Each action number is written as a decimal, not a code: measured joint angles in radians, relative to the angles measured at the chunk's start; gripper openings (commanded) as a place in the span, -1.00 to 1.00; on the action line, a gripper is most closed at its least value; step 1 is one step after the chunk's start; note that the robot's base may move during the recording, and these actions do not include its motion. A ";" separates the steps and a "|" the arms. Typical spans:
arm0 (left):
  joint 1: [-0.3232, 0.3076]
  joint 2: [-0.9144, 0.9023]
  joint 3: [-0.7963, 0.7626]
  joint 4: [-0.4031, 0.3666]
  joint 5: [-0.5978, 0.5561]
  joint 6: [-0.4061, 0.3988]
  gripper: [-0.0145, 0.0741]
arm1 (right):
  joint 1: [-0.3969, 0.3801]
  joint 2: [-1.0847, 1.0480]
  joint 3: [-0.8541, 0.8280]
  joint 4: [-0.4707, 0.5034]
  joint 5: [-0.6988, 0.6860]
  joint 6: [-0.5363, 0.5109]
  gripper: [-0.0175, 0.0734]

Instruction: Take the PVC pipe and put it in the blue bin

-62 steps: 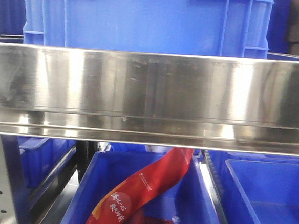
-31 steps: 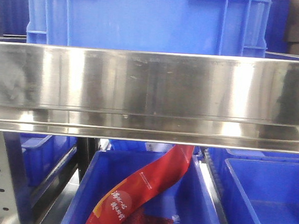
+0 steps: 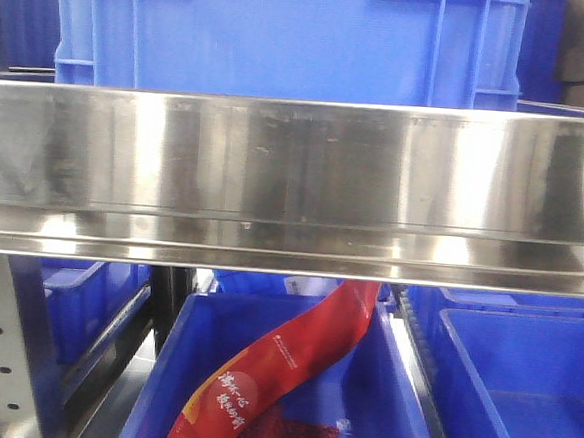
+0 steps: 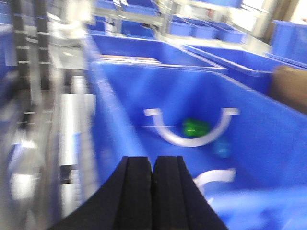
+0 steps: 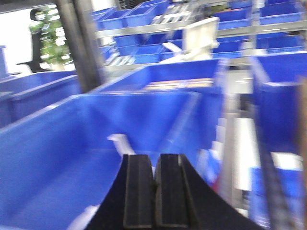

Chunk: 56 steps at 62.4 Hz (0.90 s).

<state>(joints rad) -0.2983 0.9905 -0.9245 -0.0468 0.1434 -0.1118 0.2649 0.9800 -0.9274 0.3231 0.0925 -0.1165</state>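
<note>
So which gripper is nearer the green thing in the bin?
Left, probably. The left gripper sits just short of the green object; the right gripper faces the same bin from the other side, green object unseen.

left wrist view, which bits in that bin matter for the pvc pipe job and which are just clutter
Job:
PVC pipe, likely the smaller white half-ring nearest the shut left gripper
blue bin holding it

Lying about:
long white arc strip
green item
small blue item
</note>
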 measured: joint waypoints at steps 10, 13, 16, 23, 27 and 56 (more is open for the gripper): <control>0.101 -0.157 0.140 0.000 -0.013 0.000 -0.92 | -0.114 -0.105 0.129 0.004 -0.002 0.000 -0.98; 0.129 -0.202 0.176 0.000 -0.013 0.000 -0.92 | -0.145 -0.133 0.159 0.004 -0.002 0.000 -0.98; 0.154 -0.245 0.207 0.000 -0.013 0.000 -0.92 | -0.167 -0.167 0.194 -0.010 0.003 0.002 -0.98; 0.182 -0.331 0.250 0.000 0.019 0.000 -0.92 | -0.181 -0.252 0.244 -0.092 0.039 0.002 -0.98; 0.191 -0.384 0.264 0.009 0.046 0.000 -0.92 | -0.181 -0.302 0.266 -0.121 0.055 0.002 -0.98; 0.192 -0.524 0.271 0.077 0.071 0.002 -0.92 | -0.181 -0.469 0.283 -0.142 0.062 0.000 -0.98</control>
<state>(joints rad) -0.1059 0.4661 -0.6538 0.0305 0.2144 -0.1100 0.0839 0.5111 -0.6448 0.1810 0.1543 -0.1163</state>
